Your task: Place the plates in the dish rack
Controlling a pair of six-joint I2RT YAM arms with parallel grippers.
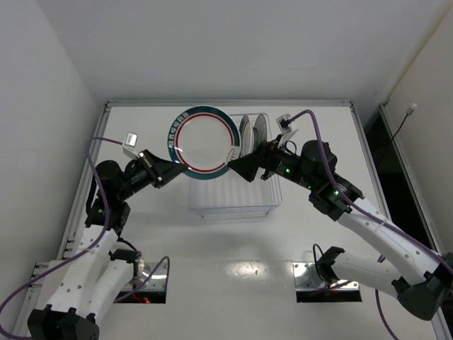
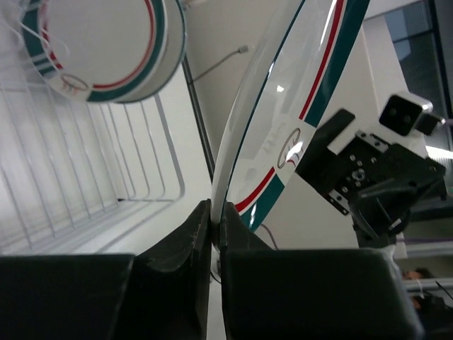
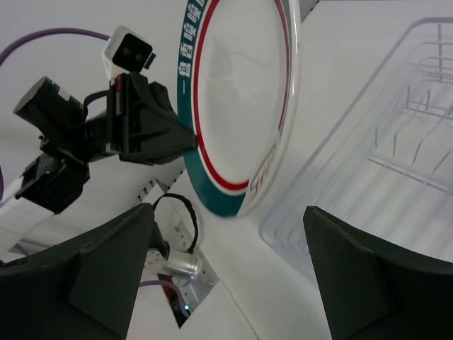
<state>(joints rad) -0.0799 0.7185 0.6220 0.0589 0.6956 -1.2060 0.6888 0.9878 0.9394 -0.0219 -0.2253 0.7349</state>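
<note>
The white table (image 1: 212, 283) sat boxed in by plain white walls (image 1: 212, 42) (a bright glare spot showed on its near part). The left gripper (image 1: 180, 168) pinched the rim of a green-ringed plate (image 1: 205, 138), holding it over the dish rack (image 1: 233, 212). The right gripper (image 1: 237, 166) stood spread at the opposite edge, not gripping. Two plates (image 1: 245, 134) stood upright at the rack's far end.

green-rimmed plate (image 1: 205, 138) held flat over dish rack (image 1: 233, 202) holding other plates (image 1: 253, 131).
</note>
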